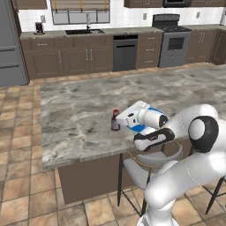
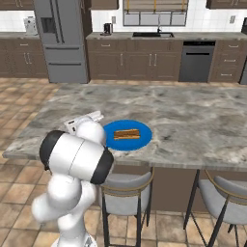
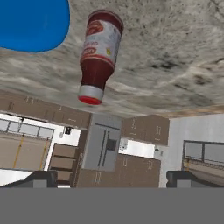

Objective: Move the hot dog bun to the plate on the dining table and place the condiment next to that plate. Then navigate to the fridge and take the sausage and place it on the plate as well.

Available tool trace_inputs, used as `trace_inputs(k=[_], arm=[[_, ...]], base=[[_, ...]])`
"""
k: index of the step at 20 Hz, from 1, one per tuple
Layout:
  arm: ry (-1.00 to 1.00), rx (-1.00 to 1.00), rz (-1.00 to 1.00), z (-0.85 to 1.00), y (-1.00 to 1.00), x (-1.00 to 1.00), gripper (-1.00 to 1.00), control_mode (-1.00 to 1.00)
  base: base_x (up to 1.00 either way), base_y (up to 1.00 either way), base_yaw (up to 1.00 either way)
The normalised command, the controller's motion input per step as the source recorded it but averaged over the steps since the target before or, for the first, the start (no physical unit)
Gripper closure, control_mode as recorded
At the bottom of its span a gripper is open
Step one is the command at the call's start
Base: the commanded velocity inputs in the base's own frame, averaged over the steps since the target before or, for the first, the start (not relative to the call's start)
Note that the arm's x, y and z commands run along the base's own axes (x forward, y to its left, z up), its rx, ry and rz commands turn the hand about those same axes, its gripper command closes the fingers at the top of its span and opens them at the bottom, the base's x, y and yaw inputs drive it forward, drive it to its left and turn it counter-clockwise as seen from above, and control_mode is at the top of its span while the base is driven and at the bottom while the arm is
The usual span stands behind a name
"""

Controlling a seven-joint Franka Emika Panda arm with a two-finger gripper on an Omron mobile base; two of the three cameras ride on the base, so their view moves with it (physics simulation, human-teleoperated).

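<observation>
Hot dog bun (image 2: 127,133) lying flat in the middle of the blue plate (image 2: 112,140), long axis running left to right in the right base view, dark stripe along its length. Plate resting on the dining table (image 2: 193,125), toward the near edge of the marble top, partly hidden behind the white wrist in the left base view (image 1: 140,128). Condiment (image 1: 115,120) standing upright on the marble just left of the plate, red cap on top, pale label facing out; seen again in the hand view (image 3: 99,56) (that view rolled upside down, so cap pointing to the bottom of the picture), close beside the plate's rim (image 3: 48,37) but not touching it. Gripper (image 3: 111,178) open, its two dark fingertips (image 3: 39,178) spread wide at the lower corners of the hand view, nothing between them, clear of the bottle. Hand hanging low over the near part of the table, between bottle and plate. Two grey stools tucked under the near table edge (image 2: 126,185). Fridge (image 2: 61,38) at the far left against the wall, doors closed. Far wall lined with dark cabinets, a sink (image 1: 84,32), a dishwasher (image 1: 125,52) and a stove (image 1: 174,42).
</observation>
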Motion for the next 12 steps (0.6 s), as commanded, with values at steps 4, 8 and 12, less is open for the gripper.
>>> trace_inputs(k=[4,8,12], arm=[[0.0,-0.06,0.0,1.0,0.0,-0.44,-1.0,-1.0],[0.0,-0.05,0.0,1.0,0.11,-0.49,-1.0,-1.0],[0.04,-0.13,0.0,1.0,0.21,-0.45,-1.0,-1.0]], base=[[0.0,0.0,0.0],[0.0,0.0,0.0],[0.0,0.0,0.0]])
